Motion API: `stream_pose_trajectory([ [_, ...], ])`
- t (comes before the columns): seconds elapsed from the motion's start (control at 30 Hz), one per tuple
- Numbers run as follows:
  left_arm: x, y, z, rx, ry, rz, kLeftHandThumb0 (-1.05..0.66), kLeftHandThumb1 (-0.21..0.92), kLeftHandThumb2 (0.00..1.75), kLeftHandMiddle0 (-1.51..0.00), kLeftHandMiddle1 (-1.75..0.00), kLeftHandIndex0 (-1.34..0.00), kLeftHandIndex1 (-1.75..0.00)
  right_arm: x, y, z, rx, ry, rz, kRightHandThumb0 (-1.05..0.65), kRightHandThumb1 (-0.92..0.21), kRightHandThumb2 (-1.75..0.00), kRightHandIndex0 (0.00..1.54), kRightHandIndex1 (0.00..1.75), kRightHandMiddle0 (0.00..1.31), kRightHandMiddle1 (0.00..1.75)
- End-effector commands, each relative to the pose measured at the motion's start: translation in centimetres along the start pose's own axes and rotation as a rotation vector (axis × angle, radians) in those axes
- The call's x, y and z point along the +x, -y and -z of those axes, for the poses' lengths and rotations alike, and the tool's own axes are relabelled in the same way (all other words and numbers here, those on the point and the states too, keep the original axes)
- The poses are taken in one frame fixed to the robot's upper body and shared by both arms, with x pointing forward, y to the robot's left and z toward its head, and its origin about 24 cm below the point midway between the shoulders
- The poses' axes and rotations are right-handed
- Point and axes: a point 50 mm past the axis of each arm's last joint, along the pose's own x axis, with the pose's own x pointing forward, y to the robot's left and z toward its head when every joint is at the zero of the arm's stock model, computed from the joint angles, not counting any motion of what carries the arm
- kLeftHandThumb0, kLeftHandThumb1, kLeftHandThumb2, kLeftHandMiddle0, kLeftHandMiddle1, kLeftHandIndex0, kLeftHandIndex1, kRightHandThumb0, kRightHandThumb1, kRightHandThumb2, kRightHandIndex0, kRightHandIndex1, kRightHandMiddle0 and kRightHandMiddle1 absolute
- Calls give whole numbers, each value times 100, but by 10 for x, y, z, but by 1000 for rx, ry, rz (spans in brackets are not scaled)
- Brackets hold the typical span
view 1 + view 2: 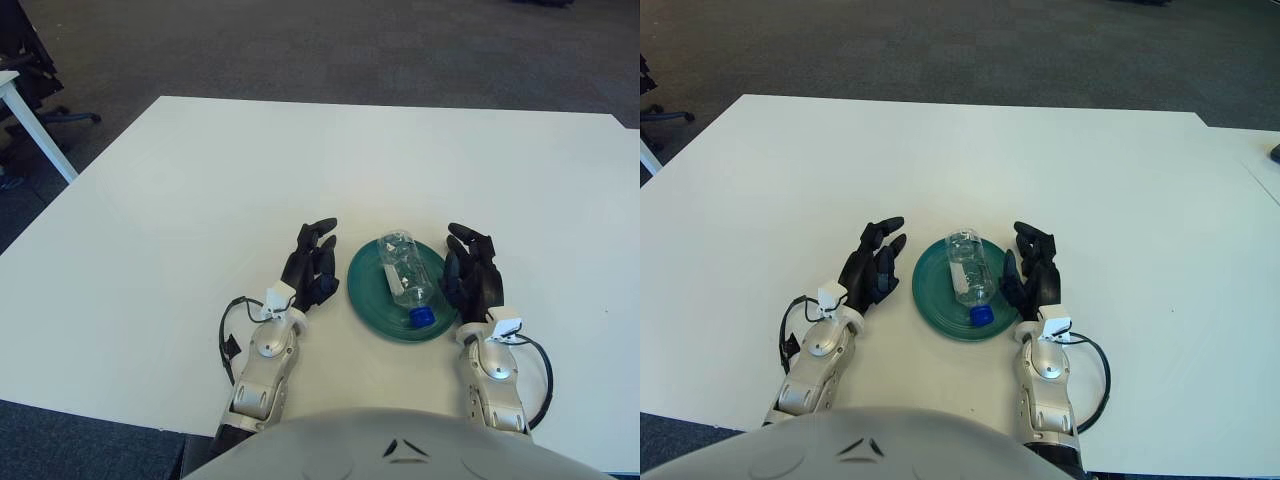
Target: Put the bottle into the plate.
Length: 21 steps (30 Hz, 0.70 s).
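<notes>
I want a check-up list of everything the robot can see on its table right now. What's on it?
Surface: white rectangular table, mostly bare.
Job's things: clear plastic bottle with a blue cap lying on its side in the round green plate, cap toward the robot.
Clutter: nothing seen.
Hands: left hand just left of the plate, black fingers relaxed, holding nothing; right hand at the plate's right edge, fingers loose, holding nothing.
Cables: black wire loop by the left wrist; another black wire loop by the right wrist.
Surroundings: dark grey carpet floor; a white table leg far left.
</notes>
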Motion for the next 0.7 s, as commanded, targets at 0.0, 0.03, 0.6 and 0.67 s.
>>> stream_pose_trajectory([
  [0.0, 1, 2, 12, -45, -68, -34, -75, 92, 82, -39, -13, 0, -88, -2, 3, 6, 13, -45, 9, -68, -92, -70, 39, 37, 4, 106],
  [0.03, 1, 1, 12, -46, -69, -35, -75, 92, 82, -39, -13, 0, -88, -2, 3, 6, 13, -46, 9, -68, -92, -70, 39, 37, 4, 106],
  [0.6, 10, -5, 16, -47, -59, -76, -69, 92, 82, -41, -12, 0, -88, 0, 9, 7, 21, -40, -2, -69, -92, -73, 40, 38, 2, 105],
  [0.67, 10, -5, 17, -51, -55, -73, -69, 92, 83, -41, -12, 0, -89, 0, 10, 7, 23, -37, -5, -69, -92, -73, 40, 38, 3, 105],
])
